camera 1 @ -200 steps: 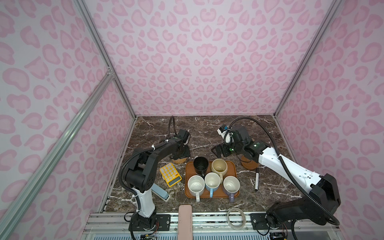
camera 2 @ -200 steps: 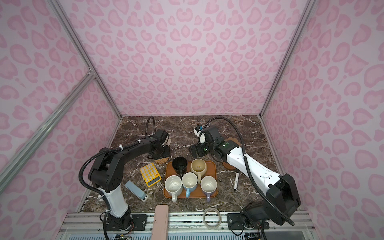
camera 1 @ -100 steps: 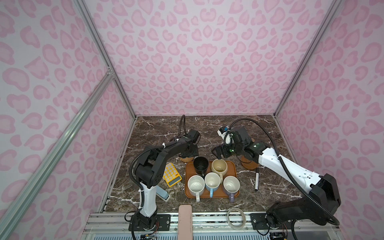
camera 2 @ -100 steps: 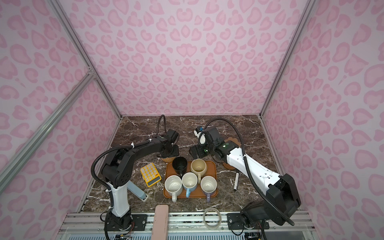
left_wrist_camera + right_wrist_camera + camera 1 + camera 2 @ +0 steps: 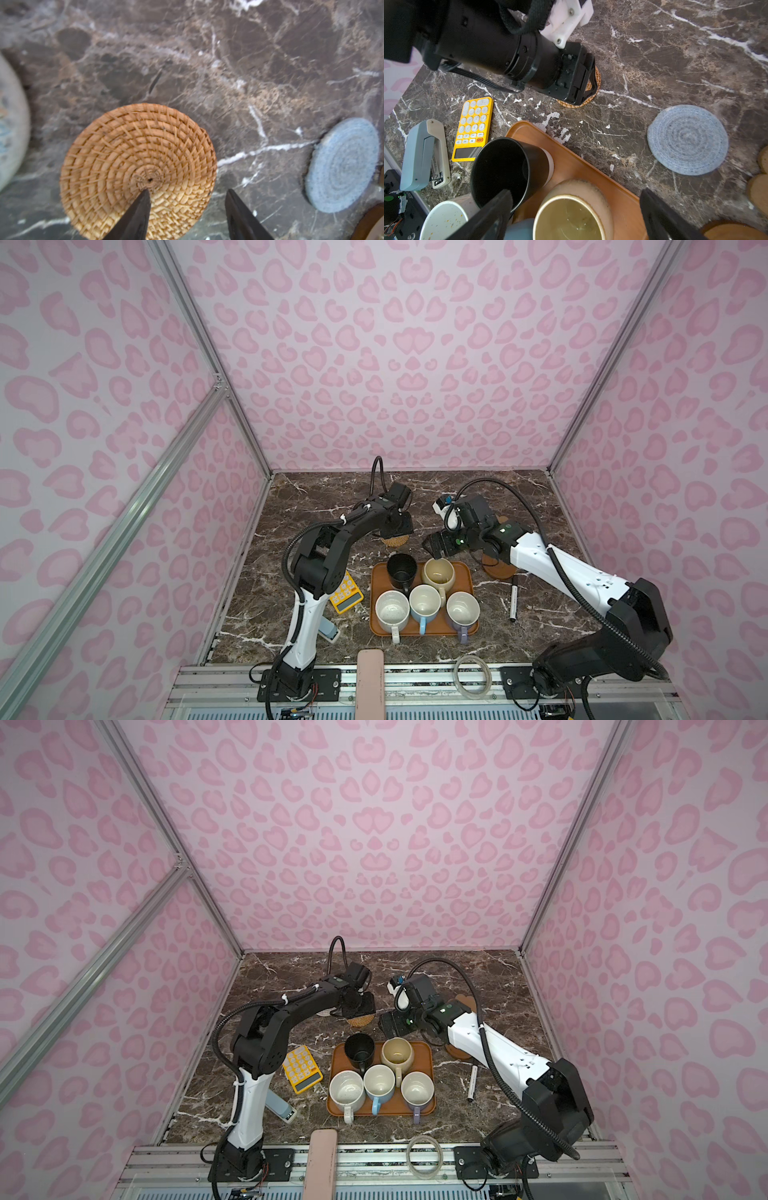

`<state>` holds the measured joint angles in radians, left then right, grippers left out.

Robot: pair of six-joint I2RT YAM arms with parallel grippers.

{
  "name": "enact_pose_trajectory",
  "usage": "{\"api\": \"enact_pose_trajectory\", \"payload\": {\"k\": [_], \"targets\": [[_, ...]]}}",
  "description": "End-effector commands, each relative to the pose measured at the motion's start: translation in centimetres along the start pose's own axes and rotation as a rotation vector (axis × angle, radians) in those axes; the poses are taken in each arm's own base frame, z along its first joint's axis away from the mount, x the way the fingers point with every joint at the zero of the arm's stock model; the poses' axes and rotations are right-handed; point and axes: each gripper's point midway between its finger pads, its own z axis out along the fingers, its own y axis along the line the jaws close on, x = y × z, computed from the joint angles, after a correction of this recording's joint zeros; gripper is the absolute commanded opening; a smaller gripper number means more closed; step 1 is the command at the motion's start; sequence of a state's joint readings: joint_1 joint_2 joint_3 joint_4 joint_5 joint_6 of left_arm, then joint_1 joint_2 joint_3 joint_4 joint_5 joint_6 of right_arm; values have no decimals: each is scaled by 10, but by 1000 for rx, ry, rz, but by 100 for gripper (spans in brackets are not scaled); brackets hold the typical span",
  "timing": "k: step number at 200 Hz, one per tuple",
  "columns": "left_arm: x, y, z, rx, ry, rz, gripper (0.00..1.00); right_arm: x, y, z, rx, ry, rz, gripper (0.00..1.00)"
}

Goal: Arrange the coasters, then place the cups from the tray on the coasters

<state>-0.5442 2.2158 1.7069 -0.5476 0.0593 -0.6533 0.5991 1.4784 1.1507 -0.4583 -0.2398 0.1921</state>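
listing left gripper point(image 5: 187, 191), fingers half spread astride the edge of tan rattan coaster point(image 5: 124, 153), contact unclear; right gripper point(image 5: 576, 191), fingers wide apart over cream-yellow cup point(image 5: 566, 220), holding nothing.

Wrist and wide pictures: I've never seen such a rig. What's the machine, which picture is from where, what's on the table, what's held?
Two robot arms with two-fingered grippers work at a marble table. The wide pictures look down from one overhead camera pair; each close-up comes from a camera on an arm's wrist. The orange tray carries five cups. Nearby lie a tan rattan coaster, a light-blue coaster, a yellow calculator and a pen. The left gripper stands open, one fingertip over the rattan coaster; the right gripper hangs open near the cups, holding nothing.
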Motion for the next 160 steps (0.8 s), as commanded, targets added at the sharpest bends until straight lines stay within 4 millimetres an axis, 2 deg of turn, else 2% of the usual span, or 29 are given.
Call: {"api": "enact_pose_trajectory", "payload": {"k": [1,35,73,131,160], "targets": [[-2,7,7,-47,12,-3,60,2,-4,4,14,1,15,98],[-16,16,18,-70,-10,-7,60,4,-9,7,27,7,21,97],[-29,28,14,-100,-39,-26,60,6,-14,12,36,18,32,97],[-33,16,3,-44,-50,-21,61,1,-14,19,31,19,41,97],[-42,14,-7,-39,-84,-24,64,-4,-13,18,29,5,43,97]]}}
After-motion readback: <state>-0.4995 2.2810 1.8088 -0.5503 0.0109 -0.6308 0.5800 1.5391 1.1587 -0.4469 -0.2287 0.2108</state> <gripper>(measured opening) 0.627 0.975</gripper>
